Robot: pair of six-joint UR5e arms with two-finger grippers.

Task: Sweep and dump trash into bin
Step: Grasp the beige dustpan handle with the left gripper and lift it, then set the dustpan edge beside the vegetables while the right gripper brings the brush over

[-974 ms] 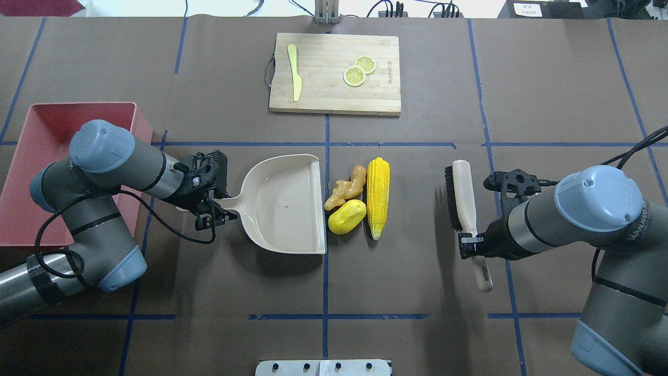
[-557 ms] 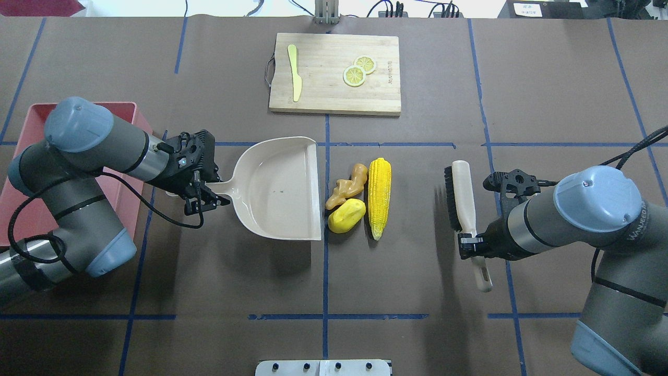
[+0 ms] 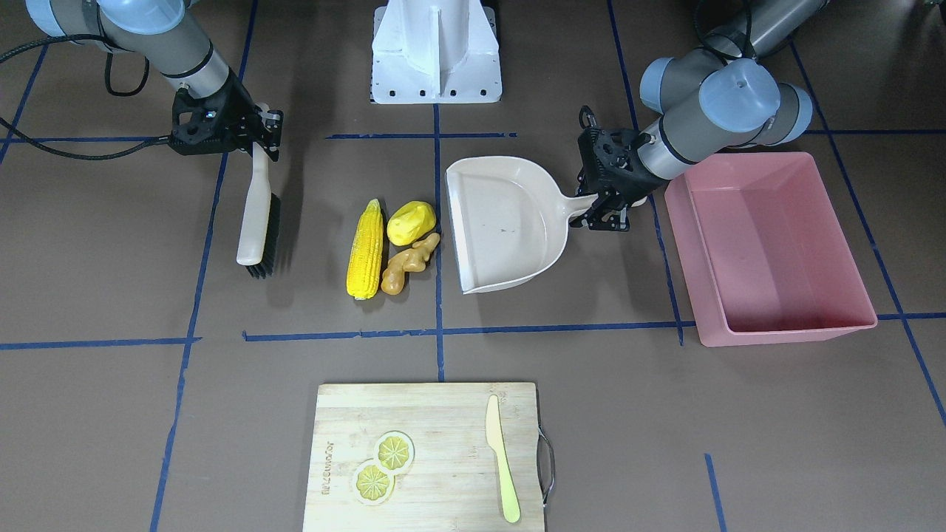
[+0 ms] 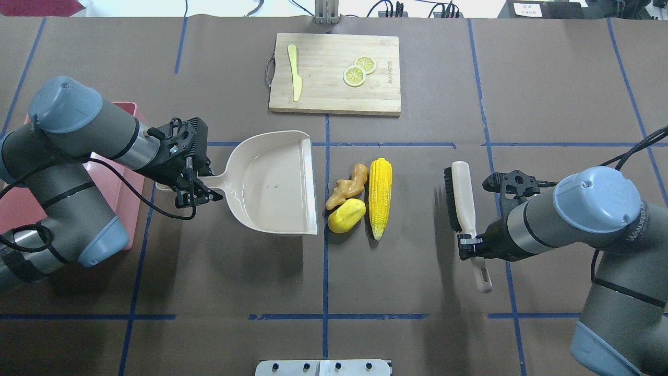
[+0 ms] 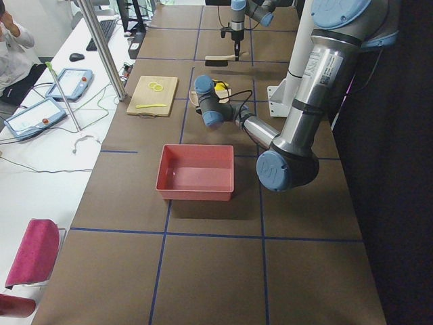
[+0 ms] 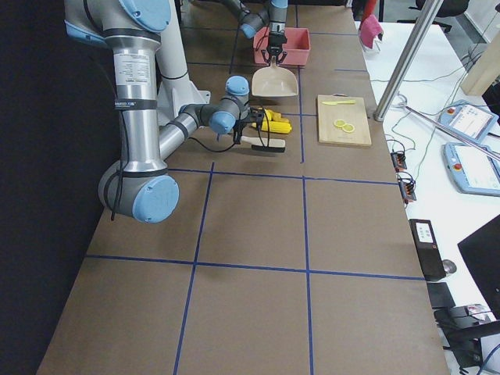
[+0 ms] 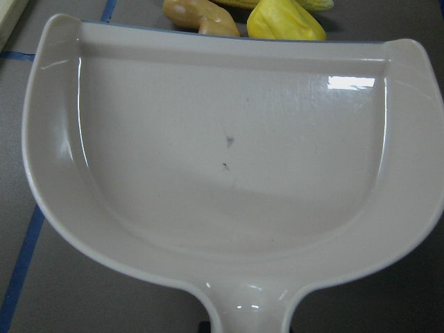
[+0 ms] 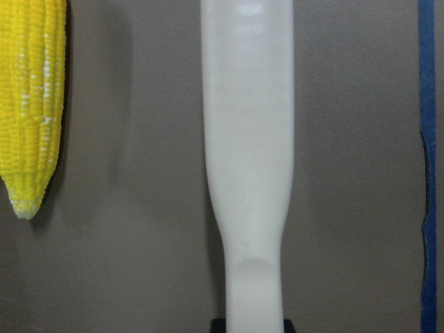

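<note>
The trash lies together mid-table: a yellow corn cob [image 4: 380, 197], a yellow potato-like lump [image 4: 346, 215] and a tan ginger root [image 4: 346, 187]. My left gripper [image 4: 201, 185] is shut on the handle of the beige dustpan [image 4: 271, 183]. The pan's open edge faces the trash, a short gap to its left. The pink bin [image 3: 783, 329] stands behind my left arm. My right gripper [image 4: 472, 245] is shut on the handle of the white brush [image 4: 462, 196], which is to the right of the corn and apart from it. The left wrist view shows the pan [image 7: 229, 152] with nothing in it.
A wooden cutting board [image 4: 335, 99] lies at the far middle. It holds a pale knife [image 4: 295, 78] and two lemon slices [image 4: 359, 70]. The robot's white base [image 3: 436, 52] stands at the near edge. Blue tape lines cross the brown table.
My left arm has drawn the dustpan left and towards the table's far side, widening the gap to the trash. The right arm, the brush and the trash have not moved.
</note>
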